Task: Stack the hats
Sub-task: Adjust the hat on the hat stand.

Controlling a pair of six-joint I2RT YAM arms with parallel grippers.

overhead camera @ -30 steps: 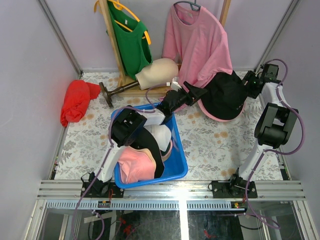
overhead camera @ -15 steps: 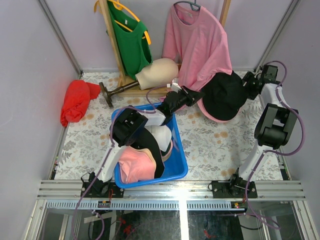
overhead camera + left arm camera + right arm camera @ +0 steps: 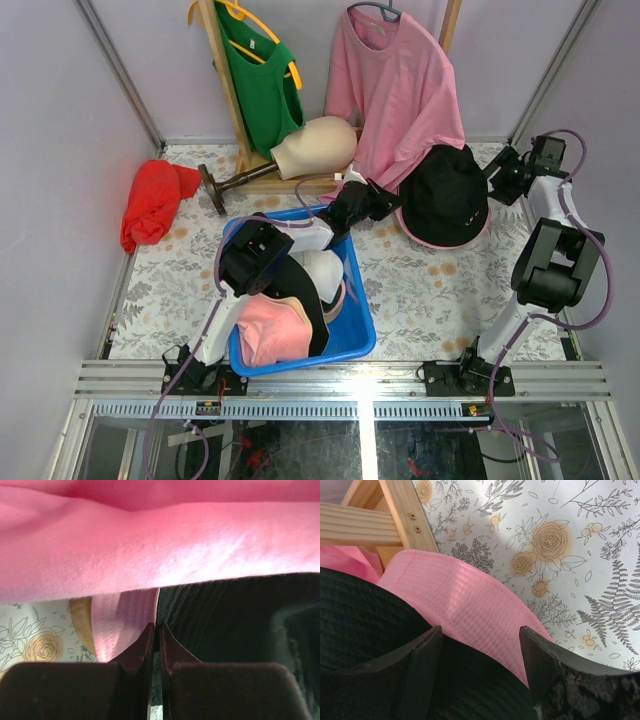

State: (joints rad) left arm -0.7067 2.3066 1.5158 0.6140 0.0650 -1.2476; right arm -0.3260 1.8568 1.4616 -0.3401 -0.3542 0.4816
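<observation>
While your right claw (image 3: pixel 480 628), spread, is still at the brim, the black hat (image 3: pixel 446 190) rests on the pink hat (image 3: pixel 441 241) toward the far right corner of the table (image 3: pixel 430 300), your left claw (image 3: pixel 156 630) pressed together beside it, so fetch another.

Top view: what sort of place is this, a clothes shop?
More likely a robot test cell than a shop: two arms bolted to a table, framed plain walls, and shirts and a mannequin head as props.
</observation>
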